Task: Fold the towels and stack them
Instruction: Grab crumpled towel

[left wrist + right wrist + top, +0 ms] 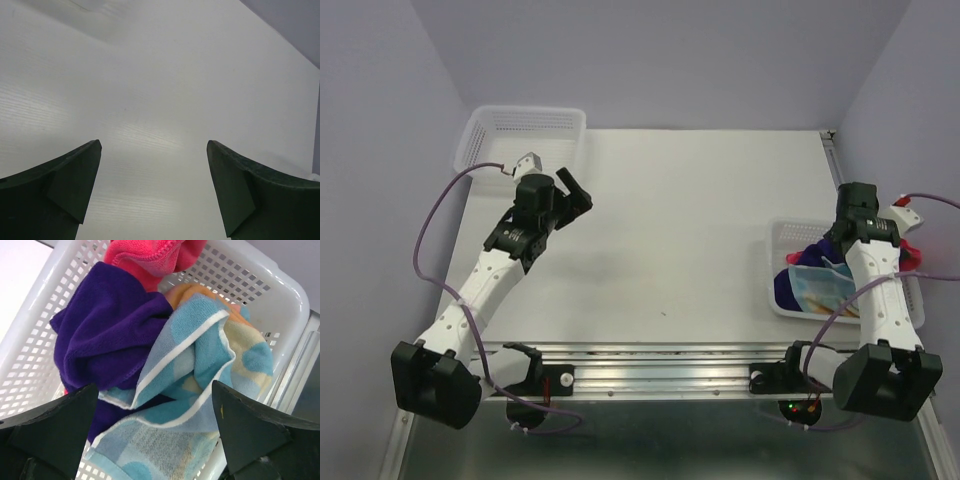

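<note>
Right wrist: towels (pixel 165 365) heaped under my spread jaws

My right gripper (pixel 155 390) is hovering above the white mesh basket (pixel 280 295), jaws standing wide, gripping nothing. Inside that basket the purple towel (pixel 100 335) is lying bunched, the pink-red towel (pixel 155 255) is sitting toward one end, and a patterned towel (pixel 200 355) is lying crumpled directly below me. My left gripper (pixel 154 145), equally wide, is hanging well apart from the basket.

Fuzzy terry cloth in a glossy white plastic mesh basket (pixel 260 285): a purple towel (pixel 105 335), a pink-red towel (pixel 155 255) and a blue-and-orange patterned towel (pixel 200 370), all matt and nubbly. The white table (pixel 165 75) is smooth with a faint sheen and fine ribbing, edged by a dull metal rail (pixel 660 375)
</note>
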